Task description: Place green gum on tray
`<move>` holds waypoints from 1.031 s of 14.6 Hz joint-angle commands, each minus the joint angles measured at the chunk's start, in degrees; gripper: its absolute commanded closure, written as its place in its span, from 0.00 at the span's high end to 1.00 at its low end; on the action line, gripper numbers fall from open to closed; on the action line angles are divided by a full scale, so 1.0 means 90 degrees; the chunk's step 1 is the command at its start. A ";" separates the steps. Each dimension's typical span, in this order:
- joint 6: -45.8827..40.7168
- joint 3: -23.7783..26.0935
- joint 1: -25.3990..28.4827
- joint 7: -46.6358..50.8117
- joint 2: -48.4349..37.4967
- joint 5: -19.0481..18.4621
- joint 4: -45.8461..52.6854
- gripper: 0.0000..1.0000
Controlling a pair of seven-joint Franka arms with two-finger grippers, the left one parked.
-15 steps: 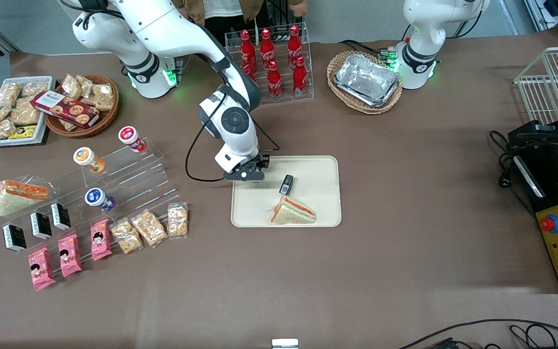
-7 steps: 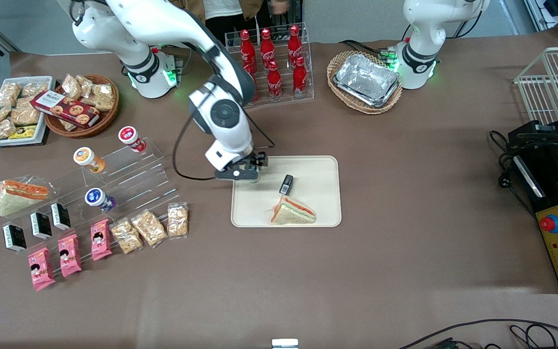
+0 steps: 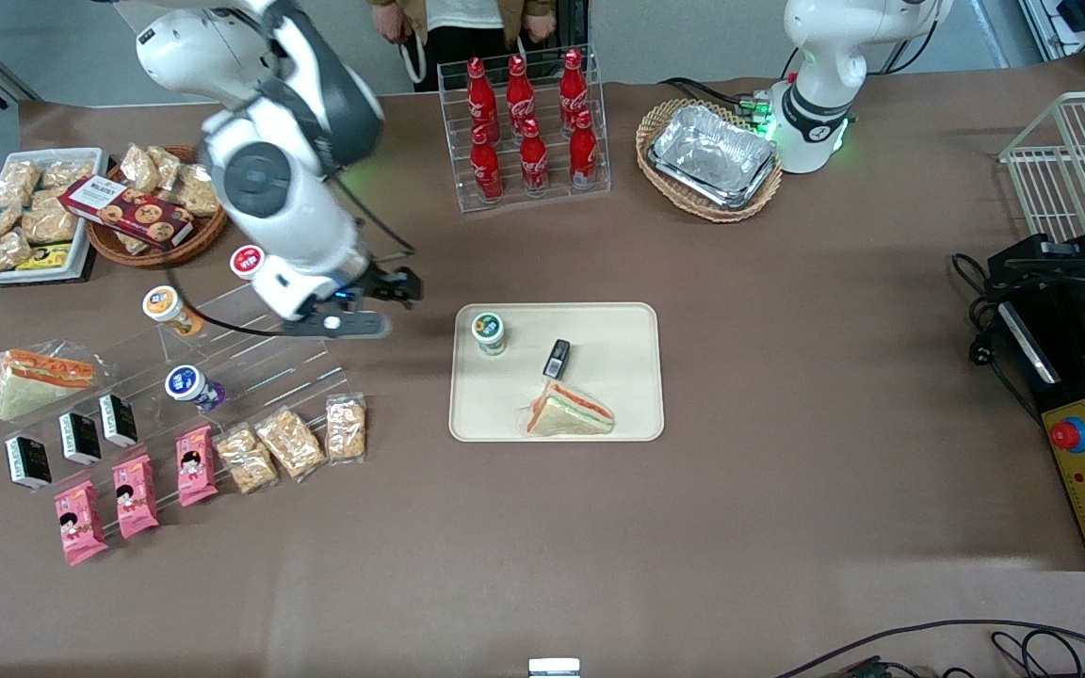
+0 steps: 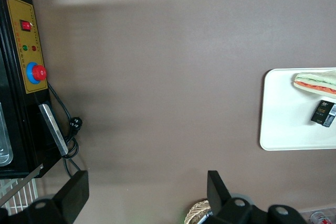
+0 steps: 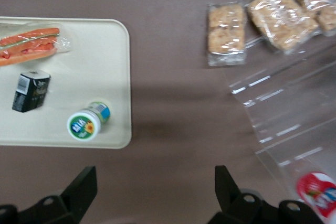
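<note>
Gum canister, the green gum (image 3: 488, 331), stands upright on the tray (image 3: 627, 325), near the tray corner closest to the working arm. Gripper (image 3: 354, 306) hangs off the tray, over bare table toward the working arm's end, fingers spread and empty; placement looks done.

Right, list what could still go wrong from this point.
The green gum stands upright on the tray close to the rim at a corner, so a knock could tip it off. The open pincer hangs above the table between tray and clear stepped stand; swinging low, it might clip the red-topped canister there.
</note>
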 commanded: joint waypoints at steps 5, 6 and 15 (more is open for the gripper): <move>-0.1423 0.0044 -0.1625 -0.2287 -0.1124 -0.0003 0.0152 1.00; -0.1677 0.0044 -0.1879 -0.2629 -0.1095 -0.0003 0.0376 1.00; -0.2177 -0.0033 -0.2721 -0.3502 -0.0998 -0.0491 0.1353 1.00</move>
